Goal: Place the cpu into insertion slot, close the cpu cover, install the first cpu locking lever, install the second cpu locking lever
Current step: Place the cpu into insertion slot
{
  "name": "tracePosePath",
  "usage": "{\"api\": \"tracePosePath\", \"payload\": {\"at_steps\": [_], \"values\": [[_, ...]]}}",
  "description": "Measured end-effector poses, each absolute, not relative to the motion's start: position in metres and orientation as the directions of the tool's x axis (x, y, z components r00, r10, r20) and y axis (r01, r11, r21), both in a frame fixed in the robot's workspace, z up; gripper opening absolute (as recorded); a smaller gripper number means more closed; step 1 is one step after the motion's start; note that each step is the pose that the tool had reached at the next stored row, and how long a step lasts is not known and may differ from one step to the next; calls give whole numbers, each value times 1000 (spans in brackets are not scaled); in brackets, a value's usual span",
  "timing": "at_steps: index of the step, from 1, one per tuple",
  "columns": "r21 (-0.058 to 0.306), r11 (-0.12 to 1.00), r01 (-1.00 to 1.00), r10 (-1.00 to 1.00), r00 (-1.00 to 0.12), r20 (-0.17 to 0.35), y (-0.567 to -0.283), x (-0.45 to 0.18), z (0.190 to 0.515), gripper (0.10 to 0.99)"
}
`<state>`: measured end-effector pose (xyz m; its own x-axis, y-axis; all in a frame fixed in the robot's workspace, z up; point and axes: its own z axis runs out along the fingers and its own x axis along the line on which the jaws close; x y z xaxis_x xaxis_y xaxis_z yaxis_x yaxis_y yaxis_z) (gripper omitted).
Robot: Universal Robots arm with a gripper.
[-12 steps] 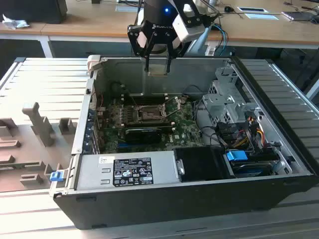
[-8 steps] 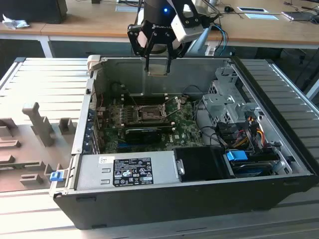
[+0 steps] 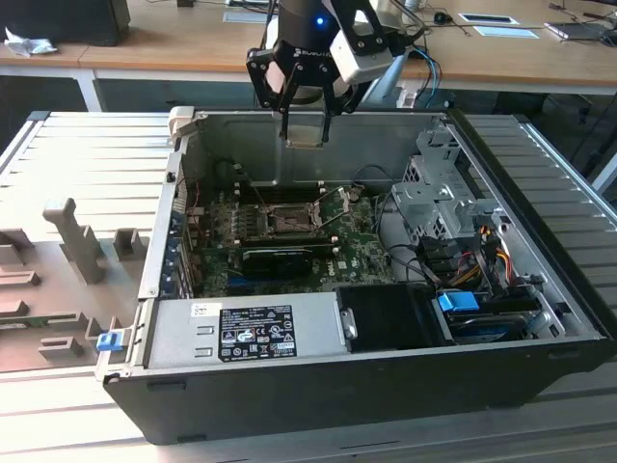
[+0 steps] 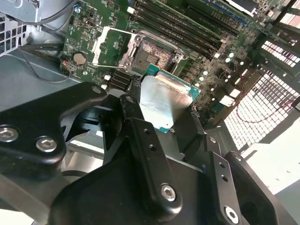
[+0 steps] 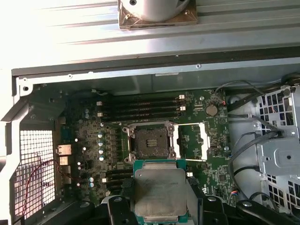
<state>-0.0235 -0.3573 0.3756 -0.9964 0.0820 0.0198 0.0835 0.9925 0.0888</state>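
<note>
**Jaws.** The jaws are clenched on the cpu (image 5: 159, 192). One finger (image 4: 137, 119) bears on each of two opposite edges, and the silvery face is turned up toward the wrist. In the exterior view the gripper (image 3: 306, 128) hangs above the open computer case (image 3: 318, 381), higher than its rim.

**Below the jaws.** The insertion slot (image 5: 149, 142) lies on the motherboard (image 5: 89, 140), well apart from the cpu, with its pin field exposed. In both wrist views the slot appears just past the cpu's far edge, so the cpu is judged not yet directly over it. The cpu cover (image 5: 193, 140) is swung open and lies flat beside the slot, on the side nearer the cables (image 5: 243, 140). The memory slots (image 5: 140, 105) run along the slot's far side.

**Hazards.**
- Tilt: the cpu is held only by its thin edges. If it sits skewed in the jaws, one corner would land first and bend pins.
- Offset: a sideways error would set the cpu on the slot's metal rim instead of inside it.
- Orientation: the keying marks cannot be made out, so a rotated cpu would not seat.
- Slip: a loose grip could drop the cpu onto the pin field.
- Collision: a finger could strike the open cpu cover on the way down.
</note>
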Motion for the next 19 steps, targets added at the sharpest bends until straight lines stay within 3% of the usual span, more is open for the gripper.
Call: {"api": "tracePosePath", "payload": {"at_steps": [19], "values": [[85, 983, 164, 163, -986, 19, -357, -23, 374, 529]]}}
